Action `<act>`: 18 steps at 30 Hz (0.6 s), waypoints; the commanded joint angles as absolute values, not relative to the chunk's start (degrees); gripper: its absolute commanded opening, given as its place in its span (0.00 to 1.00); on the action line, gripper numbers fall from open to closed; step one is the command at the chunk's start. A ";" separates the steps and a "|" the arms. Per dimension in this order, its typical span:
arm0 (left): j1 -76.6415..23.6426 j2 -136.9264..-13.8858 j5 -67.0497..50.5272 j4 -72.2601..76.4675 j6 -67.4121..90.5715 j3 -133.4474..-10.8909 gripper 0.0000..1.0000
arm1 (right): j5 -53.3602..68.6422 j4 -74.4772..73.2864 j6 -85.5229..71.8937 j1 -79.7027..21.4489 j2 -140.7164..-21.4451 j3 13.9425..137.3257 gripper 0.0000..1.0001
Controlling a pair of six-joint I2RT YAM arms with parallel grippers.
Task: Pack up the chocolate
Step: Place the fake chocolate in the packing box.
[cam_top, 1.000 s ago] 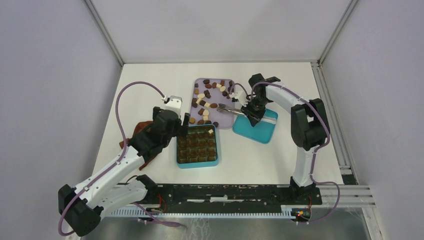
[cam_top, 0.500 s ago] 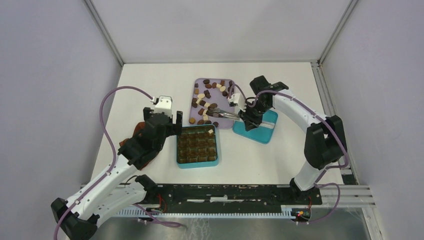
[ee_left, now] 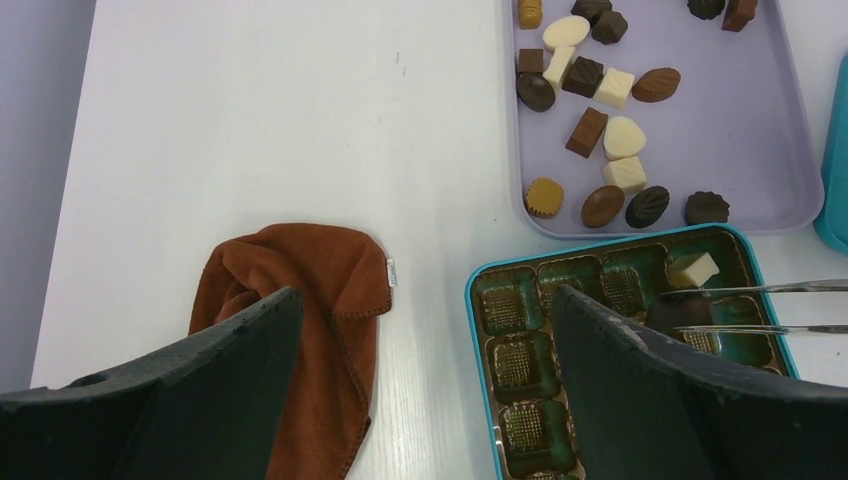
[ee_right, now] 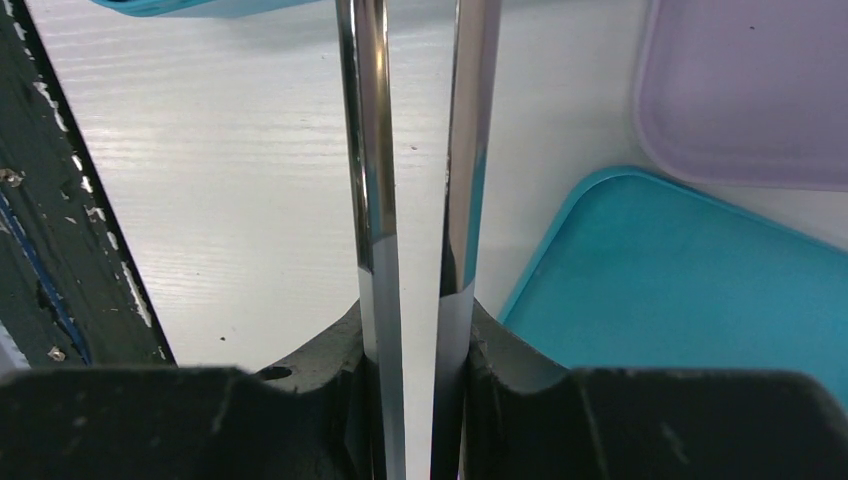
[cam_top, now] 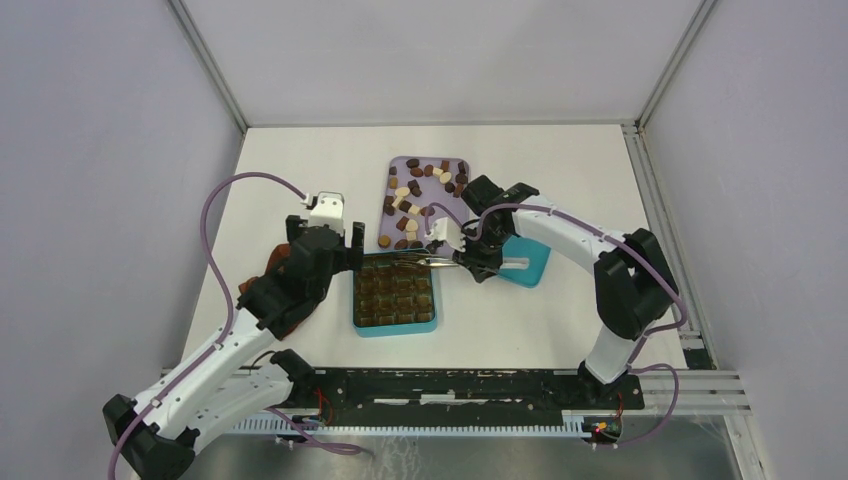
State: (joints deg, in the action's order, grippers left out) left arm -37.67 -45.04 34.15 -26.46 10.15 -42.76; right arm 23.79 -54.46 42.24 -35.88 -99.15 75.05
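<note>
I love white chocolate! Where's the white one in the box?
In the left wrist view, the white piece sits in the far right corner cell of the teal box, beside the tweezers.

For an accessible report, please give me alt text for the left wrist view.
Thin metal tweezers from the right hold a dark brown chocolate piece over the brown gridded insert of the teal box, beside a cream-white square piece in a cell. Behind: a lilac tray of mixed chocolates; left: a reddish-brown cloth.

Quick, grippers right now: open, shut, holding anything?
Left gripper: open, empty.
Right gripper: shut on the metal tweezers, with a dark chocolate between their tips.
</note>
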 commanded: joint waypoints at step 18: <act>-37.45 -45.56 34.95 -24.52 8.30 -42.80 0.98 | 14.11 -52.40 39.03 -38.94 -103.45 80.69 0.34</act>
State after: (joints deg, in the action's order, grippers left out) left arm -37.67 -45.41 34.20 -26.48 10.15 -42.74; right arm 15.25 -53.45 39.68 -38.59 -103.79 79.00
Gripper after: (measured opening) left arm 0.986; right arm 0.313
